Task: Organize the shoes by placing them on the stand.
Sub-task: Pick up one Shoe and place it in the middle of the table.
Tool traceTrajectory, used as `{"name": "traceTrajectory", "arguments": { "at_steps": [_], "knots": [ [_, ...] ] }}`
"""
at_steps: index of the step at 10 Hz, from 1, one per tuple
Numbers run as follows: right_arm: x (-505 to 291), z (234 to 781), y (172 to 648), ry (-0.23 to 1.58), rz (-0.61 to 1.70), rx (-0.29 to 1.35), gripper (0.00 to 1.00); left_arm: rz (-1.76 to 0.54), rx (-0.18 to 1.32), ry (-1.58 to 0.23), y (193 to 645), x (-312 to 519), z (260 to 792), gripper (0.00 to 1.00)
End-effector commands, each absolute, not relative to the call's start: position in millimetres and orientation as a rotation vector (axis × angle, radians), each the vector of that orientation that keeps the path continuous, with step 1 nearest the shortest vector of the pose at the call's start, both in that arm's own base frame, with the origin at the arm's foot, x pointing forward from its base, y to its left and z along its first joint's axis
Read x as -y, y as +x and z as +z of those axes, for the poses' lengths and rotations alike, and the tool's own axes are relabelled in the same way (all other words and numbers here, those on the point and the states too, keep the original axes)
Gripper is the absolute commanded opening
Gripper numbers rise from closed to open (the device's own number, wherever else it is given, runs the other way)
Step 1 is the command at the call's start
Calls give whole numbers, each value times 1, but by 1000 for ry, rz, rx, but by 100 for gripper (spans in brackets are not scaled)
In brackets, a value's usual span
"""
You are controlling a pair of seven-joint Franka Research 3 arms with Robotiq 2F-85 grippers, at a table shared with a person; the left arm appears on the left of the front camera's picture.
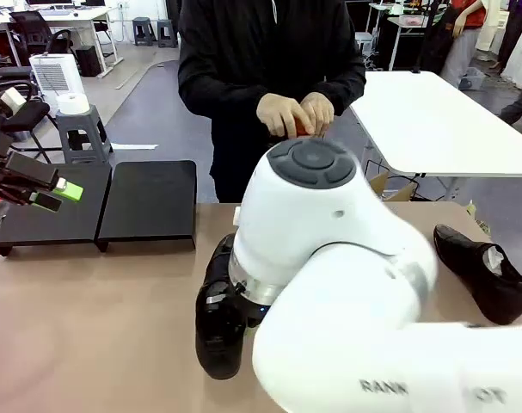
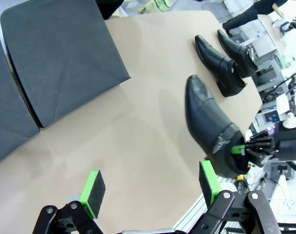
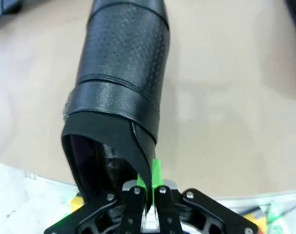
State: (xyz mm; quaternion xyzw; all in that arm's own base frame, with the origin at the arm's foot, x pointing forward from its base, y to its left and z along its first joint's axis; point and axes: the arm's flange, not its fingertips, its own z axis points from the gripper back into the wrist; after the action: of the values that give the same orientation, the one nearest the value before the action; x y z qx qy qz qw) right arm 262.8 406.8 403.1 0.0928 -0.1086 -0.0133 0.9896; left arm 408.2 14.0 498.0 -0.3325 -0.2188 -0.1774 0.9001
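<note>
Shoes were recorded on the tan table (image 1: pixel 97 327), all to the right of the stand (image 1: pixel 147 205). The nearest shoe (image 1: pixel 218 340) was found just past the stand's right panel, toward the robot's edge of the table. Its toe was turned to the far side and its heel to the near edge. Its right flank was hidden in the front view by the right arm (image 1: pixel 346 284).

The right gripper (image 3: pixel 150 183) was seen fully closed, with the rim of that shoe's heel opening pinched between its green pads. Whether the sole was lifted clear of the table could not be told. A pale scuff was noted near the collar in the left wrist view.

A second shoe (image 2: pixel 220 68) and a third shoe (image 2: pixel 238 51) were seen side by side on the table. Both were well farther from the stand than the nearest shoe, with toes turned roughly the same way.

The left gripper (image 1: pixel 58 196) was held above bare table on the near side of the stand, jaws spread wide and nothing between the pads.

The person's hands (image 1: pixel 295 114) were brought together beyond the far edge of the table, to the right of the stand. A small reddish item was partly seen between them.
</note>
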Motion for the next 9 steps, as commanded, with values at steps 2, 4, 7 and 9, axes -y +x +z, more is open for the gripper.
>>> {"name": "traceTrajectory", "arguments": {
  "at_steps": [2, 4, 7, 9],
  "knots": [
    [-431, 382, 297, 239, 28, 216, 0, -376, 470, -711, 410, -15, 498, 100],
    [-444, 367, 304, 269, 94, 189, 0, -376, 470, -711, 410, -15, 498, 100],
    [-443, 355, 308, 244, 68, 157, 25, -376, 470, -711, 410, -15, 498, 100],
    [-440, 355, 308, 234, 43, 157, 65, -376, 470, -711, 410, -15, 498, 100]
  ]
}}
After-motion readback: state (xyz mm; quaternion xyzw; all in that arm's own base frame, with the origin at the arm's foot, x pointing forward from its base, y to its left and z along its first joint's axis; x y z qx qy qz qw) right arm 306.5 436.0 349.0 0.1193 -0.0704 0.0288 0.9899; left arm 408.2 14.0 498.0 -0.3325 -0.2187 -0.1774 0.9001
